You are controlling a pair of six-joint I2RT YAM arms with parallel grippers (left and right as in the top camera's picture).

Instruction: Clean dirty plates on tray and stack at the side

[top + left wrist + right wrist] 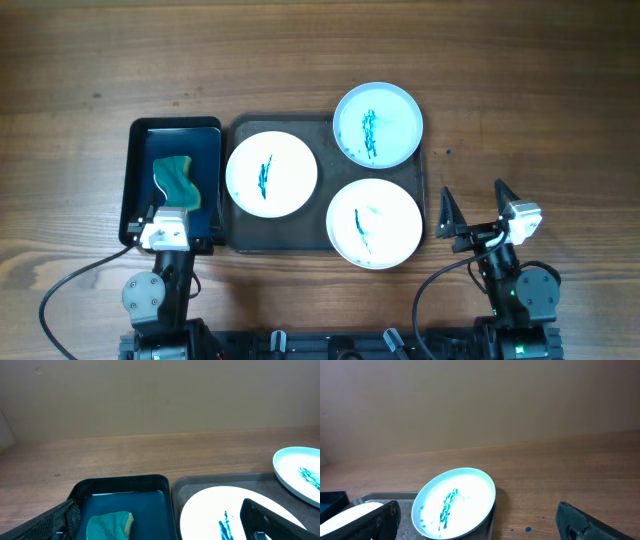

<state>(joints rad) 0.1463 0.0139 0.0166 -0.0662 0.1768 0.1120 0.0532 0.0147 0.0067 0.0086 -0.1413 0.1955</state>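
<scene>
The dark grey tray (pixel 285 235) holds three plates with blue streaks: a white plate (pixel 271 173) on the left, a pale blue plate (pixel 377 124) overhanging the far right corner, and a white plate (pixel 373 222) at the near right. My left gripper (pixel 172 212) is open and empty, over the near end of the small black tray. In the left wrist view (pixel 160 530) the left white plate (pixel 210 515) is partly seen at the lower right. My right gripper (pixel 474 203) is open and empty, right of the grey tray. In the right wrist view (pixel 480 527) it faces the pale blue plate (pixel 455 500).
A small black tray with a blue inside (pixel 205 135) stands left of the grey tray and holds a teal and yellow sponge (pixel 175 180), which also shows in the left wrist view (pixel 107 525). Bare wooden table lies right of and behind the trays.
</scene>
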